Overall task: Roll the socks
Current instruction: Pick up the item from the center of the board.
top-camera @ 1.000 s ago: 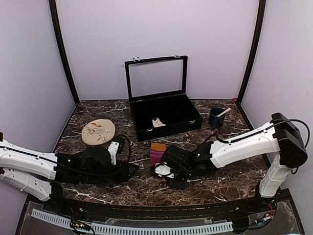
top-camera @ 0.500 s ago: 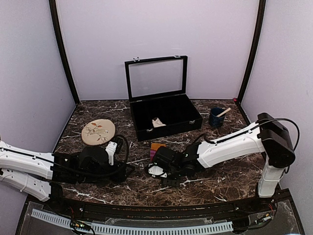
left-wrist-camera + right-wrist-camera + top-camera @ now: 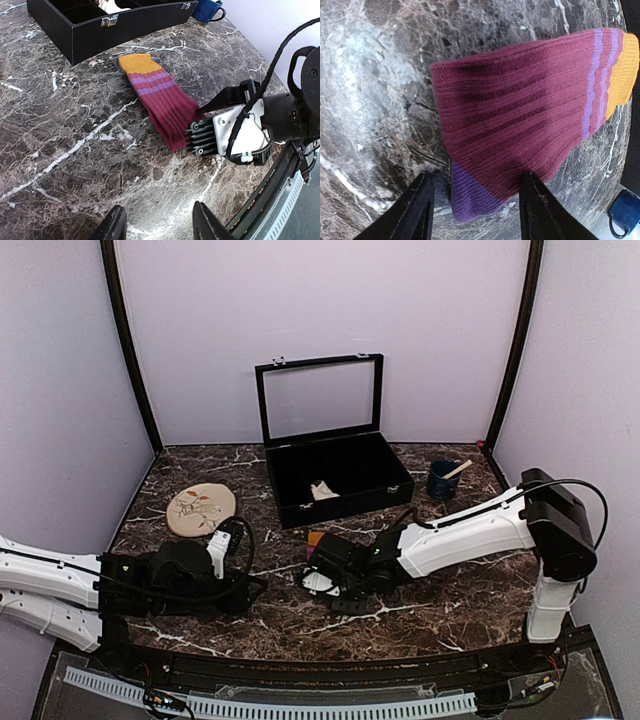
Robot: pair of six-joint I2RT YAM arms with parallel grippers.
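Right wrist: toe of sock (image 3: 520, 115) lies inside right gripper (image 3: 476, 186).

Pale lilac walls (image 3: 450, 320) closed in the space on three sides, with thin black corner posts (image 3: 128, 350) running up where they met. Below them stood a dark brown marble-patterned table (image 3: 440, 610), white-veined and glossy under soft, even light.

Sock (image 3: 160, 97): ribbed magenta, two lilac stripes, orange cuff, purple toe patch. Table (image 3: 450, 610): dark brown marble, white veins. At my 12 o'clock, box (image 3: 340, 475): black. 1 o'clock, mug (image 3: 441, 481): dark blue. 11 o'clock, disc (image 3: 201, 509): beige, brownish floral sprig. My right arm (image 3: 470, 535) and left arm (image 3: 45, 580): white shells.
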